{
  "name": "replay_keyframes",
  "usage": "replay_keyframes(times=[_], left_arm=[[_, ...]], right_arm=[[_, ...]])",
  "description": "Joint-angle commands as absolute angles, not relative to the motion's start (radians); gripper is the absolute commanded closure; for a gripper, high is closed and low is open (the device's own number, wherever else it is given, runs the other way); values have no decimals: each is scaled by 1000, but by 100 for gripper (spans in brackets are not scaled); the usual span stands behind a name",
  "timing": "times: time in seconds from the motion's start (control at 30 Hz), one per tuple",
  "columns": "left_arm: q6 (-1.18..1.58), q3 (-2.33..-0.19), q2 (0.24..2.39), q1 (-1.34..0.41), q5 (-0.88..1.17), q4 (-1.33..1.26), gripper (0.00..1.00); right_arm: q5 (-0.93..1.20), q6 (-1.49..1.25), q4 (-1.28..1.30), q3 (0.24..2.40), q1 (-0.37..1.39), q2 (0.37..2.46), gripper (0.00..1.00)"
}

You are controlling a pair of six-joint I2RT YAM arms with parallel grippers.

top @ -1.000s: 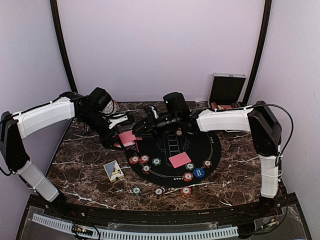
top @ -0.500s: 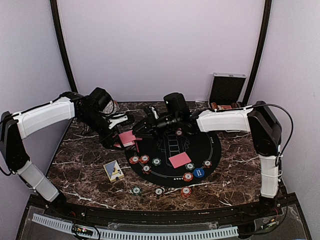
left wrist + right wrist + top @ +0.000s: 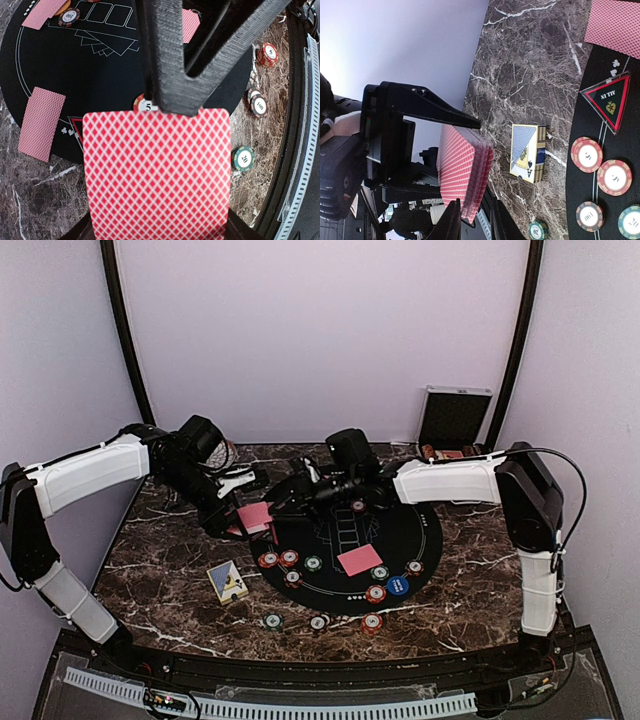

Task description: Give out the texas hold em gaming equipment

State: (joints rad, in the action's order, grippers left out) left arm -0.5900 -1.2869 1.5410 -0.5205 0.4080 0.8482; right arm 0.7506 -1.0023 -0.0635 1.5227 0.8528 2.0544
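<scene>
Deck (image 3: 156,175): red-backed, thick, held off the table over the left edge of the mat (image 3: 425,525). It is clamped by its edges in the left gripper (image 3: 172,95), with one finger on each side.

Right gripper (image 3: 474,212): extended from the right to the deck's free edge. Its fingers (image 3: 451,222) stand a little apart with that edge between them. Whether they pinch a card cannot be told.

Cards, dealt: face down, three places in the left wrist view.
- A card (image 3: 42,123) lies mostly on the mat and partly on the marble, beside the all-in marker (image 3: 611,100).
- A card (image 3: 45,12) lies farther in, just beside a chip.
- A card (image 3: 190,25) is partly hidden behind the finger.

Chips:
- Red chips (image 3: 268,560) and others sit in small groups along the near arc of the mat.
- One chip (image 3: 358,505) sits at the far side.
- A red stack, a pair of black chips (image 3: 318,622) and a green chip sit on bare marble near the front rail, apart from each other.

Card box (image 3: 227,582): on the marble, left of the mat.

Case (image 3: 455,418): lid up, far right corner.

Progress, as judged: distribution is partway. Chips look laid out at several seats and a few cards are placed. Most of the deck is undealt, and the next card looks about to be drawn off.
</scene>
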Motion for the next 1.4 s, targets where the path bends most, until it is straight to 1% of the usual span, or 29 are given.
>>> replay_keyframes(times=[0.0,0.2,0.37,0.73,1.1,1.37], left_arm=[[-600,-1279,1526,-518,429,867,100],[-598,-1281,1528,-518,431,866,100],[-598,-1282,1528,-518,431,867,100],[-597,-1285,1527,-518,431,868,100],[-598,-1284,1529,-518,431,866,100],[-600,-1287,1534,-518,434,864,100]], right_arm=[[708,-963,-37,1525,841,2024,77],[765,-1053,-178,1496,846,2022,74],[798,-1104,-249,1485,856,2028,74],[818,-1140,-285,1480,859,2058,75],[799,-1105,-205,1508,859,2077,76],[815,-1117,-216,1524,872,2082,76]])
